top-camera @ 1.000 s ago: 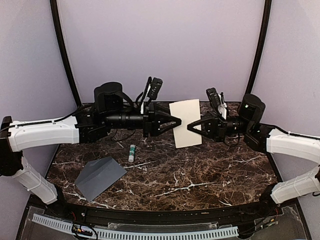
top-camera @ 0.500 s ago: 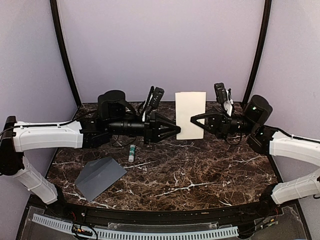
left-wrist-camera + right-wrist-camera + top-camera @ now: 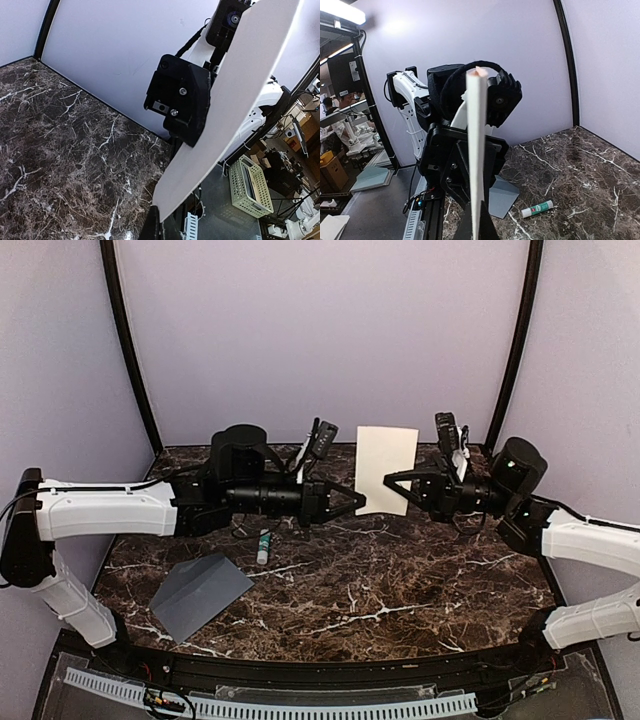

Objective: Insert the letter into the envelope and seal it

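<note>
The letter [image 3: 386,462], a cream sheet, hangs upright in the air over the back of the table. My right gripper [image 3: 388,480] is shut on its right side; in the right wrist view the sheet [image 3: 476,150] stands edge-on between the right gripper [image 3: 479,227]. My left gripper [image 3: 361,505] is shut on the letter's lower left corner. In the left wrist view that corner of the letter [image 3: 235,95] runs down into the left gripper [image 3: 159,220]. The grey envelope [image 3: 200,592] lies flat at the table's front left, also seen as the envelope [image 3: 501,197] behind the left arm.
A glue stick [image 3: 264,545] lies on the dark marble table [image 3: 400,590] left of centre, under the left arm; the same glue stick [image 3: 537,208] shows in the right wrist view. Purple walls and black curved posts [image 3: 128,350] ring the table. A white slotted rail [image 3: 300,705] runs along the near edge.
The right gripper lifted the letter slightly up and to the right, keeping it upright. The left arm moved down and its jaws closed on the letter's lower corner.
</note>
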Controlling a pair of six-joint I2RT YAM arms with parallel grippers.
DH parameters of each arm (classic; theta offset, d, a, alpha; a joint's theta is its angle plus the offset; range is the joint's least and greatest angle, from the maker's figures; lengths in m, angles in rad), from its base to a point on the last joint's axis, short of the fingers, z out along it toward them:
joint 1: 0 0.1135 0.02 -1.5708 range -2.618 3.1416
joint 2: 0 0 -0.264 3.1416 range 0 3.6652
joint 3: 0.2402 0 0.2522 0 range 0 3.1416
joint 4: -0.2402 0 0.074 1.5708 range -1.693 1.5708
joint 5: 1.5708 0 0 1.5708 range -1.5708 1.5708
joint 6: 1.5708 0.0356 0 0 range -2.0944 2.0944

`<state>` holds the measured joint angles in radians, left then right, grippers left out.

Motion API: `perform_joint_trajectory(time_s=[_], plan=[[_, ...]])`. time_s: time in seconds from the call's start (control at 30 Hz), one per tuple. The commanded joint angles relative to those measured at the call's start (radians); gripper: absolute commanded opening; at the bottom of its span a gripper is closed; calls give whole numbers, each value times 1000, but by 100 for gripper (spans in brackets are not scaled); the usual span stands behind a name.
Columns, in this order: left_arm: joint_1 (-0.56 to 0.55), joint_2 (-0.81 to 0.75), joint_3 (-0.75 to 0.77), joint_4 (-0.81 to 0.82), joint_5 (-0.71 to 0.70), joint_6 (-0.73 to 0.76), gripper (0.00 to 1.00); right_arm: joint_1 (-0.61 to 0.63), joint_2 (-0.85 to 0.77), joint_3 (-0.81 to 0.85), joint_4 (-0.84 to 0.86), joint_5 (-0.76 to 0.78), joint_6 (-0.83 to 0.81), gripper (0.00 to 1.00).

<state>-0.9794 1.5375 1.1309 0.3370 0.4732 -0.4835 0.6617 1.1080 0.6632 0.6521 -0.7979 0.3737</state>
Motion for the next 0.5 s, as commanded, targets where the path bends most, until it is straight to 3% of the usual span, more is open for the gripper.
perform_joint_trajectory(time_s=[0.0, 0.07, 0.2, 0.47], plan=[[3, -24, 33, -21, -32, -50, 0, 7, -25, -19, -3, 53, -67, 0], [4, -28, 25, -14, -18, -37, 5, 7, -25, -19, -15, 75, -65, 0], [4, -80, -27, -42, -64, 21, 34, 7, -40, -16, -82, 176, -62, 0], [5, -312, -166, -297, -422, 101, 66, 5, -49, -24, -196, 351, -53, 0]])
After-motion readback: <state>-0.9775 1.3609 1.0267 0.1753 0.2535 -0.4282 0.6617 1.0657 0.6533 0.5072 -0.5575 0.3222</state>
